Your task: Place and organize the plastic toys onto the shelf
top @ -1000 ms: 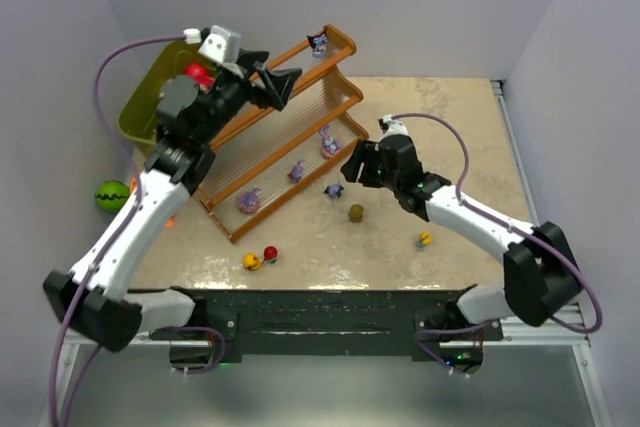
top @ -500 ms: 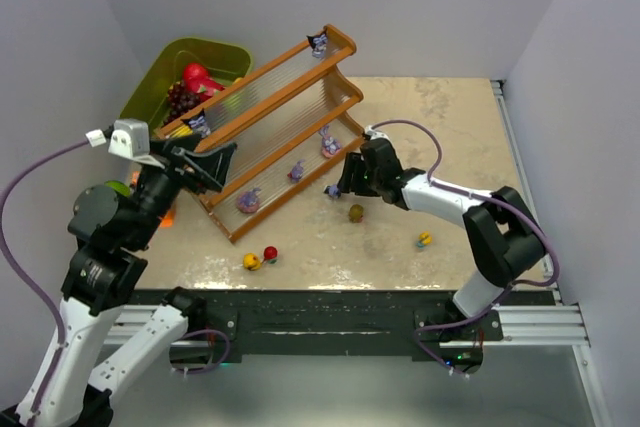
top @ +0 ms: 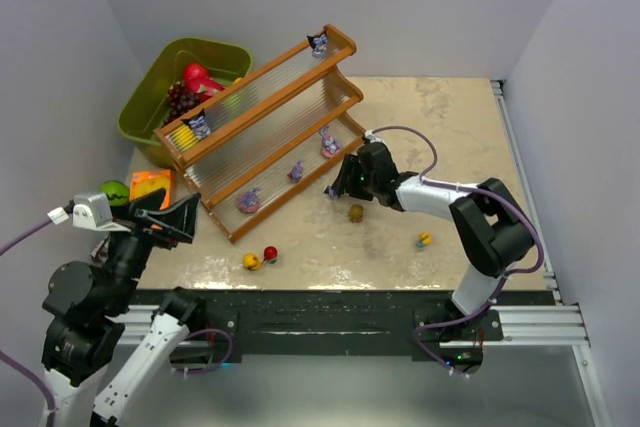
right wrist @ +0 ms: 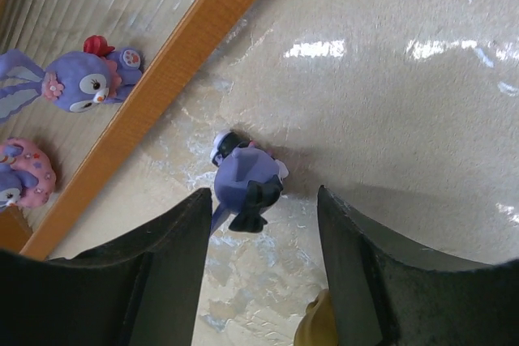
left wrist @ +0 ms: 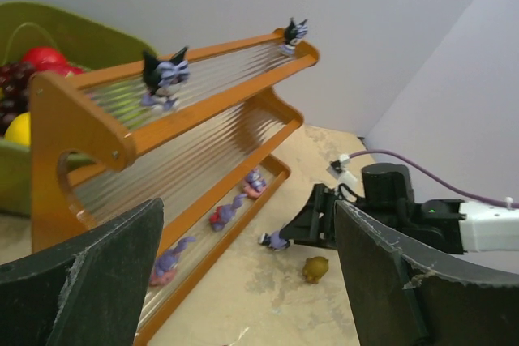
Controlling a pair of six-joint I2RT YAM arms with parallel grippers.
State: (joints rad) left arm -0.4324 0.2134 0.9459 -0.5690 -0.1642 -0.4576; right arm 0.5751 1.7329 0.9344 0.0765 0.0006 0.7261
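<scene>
Five toys lie loose on the table (top: 455, 137) and five stand on the shelf (top: 270, 97). At the far left, the left gripper (top: 168, 219) is held high above the table. Its fingers are spread wide with nothing between them, and it is well apart from every toy. On the shelf, two dark figurines (left wrist: 162, 77) sit at the ends of the top tier. Three purple bunnies (top: 297, 171) line the bottom tier, and the middle tier looks bare.

Near the front edge, a yellow ball (top: 252, 262) and a red ball (top: 270, 253) sit just beside each other. Further right, just beside the shelf's bottom rail, lies the blue-and-black toy (right wrist: 243, 182). It seems to be tipped on its side, though the wrist view is too close to be sure. The right gripper (right wrist: 263, 194) hangs low over it with its fingers apart. One finger is on each side of the toy and neither touches it.

This toy is likely hard moulded plastic: light, stiff and glossy, so it could squirt out of a pinch or skid on the shiny table. The best hold is probably across the rounded body, where it is widest. The thin ears and dark feet would probably twist it in the grip. An olive ball (top: 356, 212) lies near the gripper's right side, and it could get nudged. A second yellow toy (top: 424, 240) sits well apart, further right.
</scene>
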